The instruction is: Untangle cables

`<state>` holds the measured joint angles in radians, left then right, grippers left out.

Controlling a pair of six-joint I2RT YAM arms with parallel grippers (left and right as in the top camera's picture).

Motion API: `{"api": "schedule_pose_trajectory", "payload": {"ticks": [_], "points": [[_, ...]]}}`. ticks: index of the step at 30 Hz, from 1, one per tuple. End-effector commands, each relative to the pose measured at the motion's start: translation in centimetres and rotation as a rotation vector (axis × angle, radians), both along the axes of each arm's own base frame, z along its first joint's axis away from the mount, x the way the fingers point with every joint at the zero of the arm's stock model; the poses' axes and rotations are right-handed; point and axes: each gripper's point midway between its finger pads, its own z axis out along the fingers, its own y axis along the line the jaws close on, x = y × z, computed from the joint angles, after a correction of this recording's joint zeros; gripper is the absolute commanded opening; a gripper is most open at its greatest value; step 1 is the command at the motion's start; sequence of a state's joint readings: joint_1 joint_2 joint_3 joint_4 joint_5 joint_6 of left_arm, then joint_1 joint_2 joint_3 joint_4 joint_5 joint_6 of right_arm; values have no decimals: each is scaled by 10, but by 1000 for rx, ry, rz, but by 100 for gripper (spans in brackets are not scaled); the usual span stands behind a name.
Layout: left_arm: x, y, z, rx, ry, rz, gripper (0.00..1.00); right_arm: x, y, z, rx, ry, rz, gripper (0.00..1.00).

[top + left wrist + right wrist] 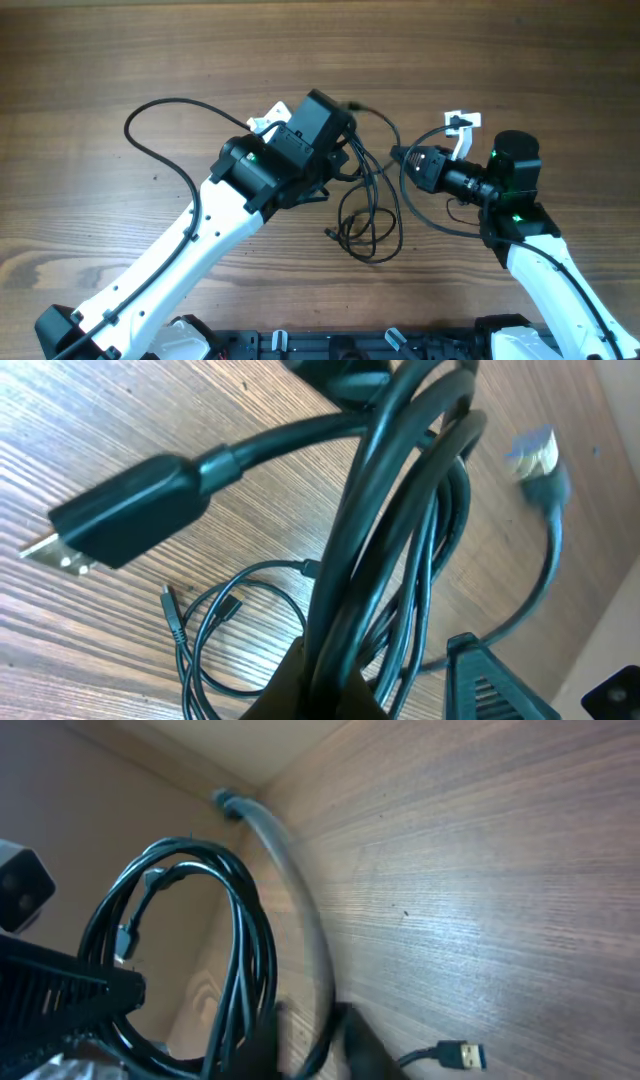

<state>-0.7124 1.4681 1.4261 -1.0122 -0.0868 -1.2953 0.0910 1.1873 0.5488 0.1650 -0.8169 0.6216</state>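
The cables [368,215] are black cords hanging in loose loops between my two arms at mid-table. My left gripper [345,150] is shut on a bundle of thick cords [400,510], which rise from between its fingers [290,690]. A black USB plug [115,510] sticks out to the left and thin loops [230,610] lie on the wood below. My right gripper [398,157] faces the left one. Its jaws [315,1030] stand slightly apart, with one blurred cord [300,910] running through the gap. Beside that cord hangs the looped bundle [240,940].
One long cord [160,105] arcs out over the wood at the left and passes over the left arm. A white bracket sits on my right gripper. A USB plug [462,1053] hangs in the air near my right fingers.
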Motion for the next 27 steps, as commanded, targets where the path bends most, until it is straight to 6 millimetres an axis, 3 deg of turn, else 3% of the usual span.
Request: {"api": "schedule_pose_trajectory", "payload": {"ticks": [1,3,4,9,14,23,27], "points": [[5,6,1,20,-16,41,4,3,-2,2,1,1,-16,40],[3,7,1,25,-11,41,4,3,-2,2,1,1,-16,59],[3,8,0,27,-9,41,4,3,-2,2,1,1,-16,63],[2,7,0,80,-36,-71,4,3,-2,2,0,0,-16,70],[-3,0,-1,157,-79,-338,4,4,-2,2,-8,-15,-14,80],[-21,-31,4,87,-121,-669,4,3,-1,3,-58,-91,25,68],[-22,-37,7,63,-136,-695,4,-1,2,4,-52,-102,53,60]]}}
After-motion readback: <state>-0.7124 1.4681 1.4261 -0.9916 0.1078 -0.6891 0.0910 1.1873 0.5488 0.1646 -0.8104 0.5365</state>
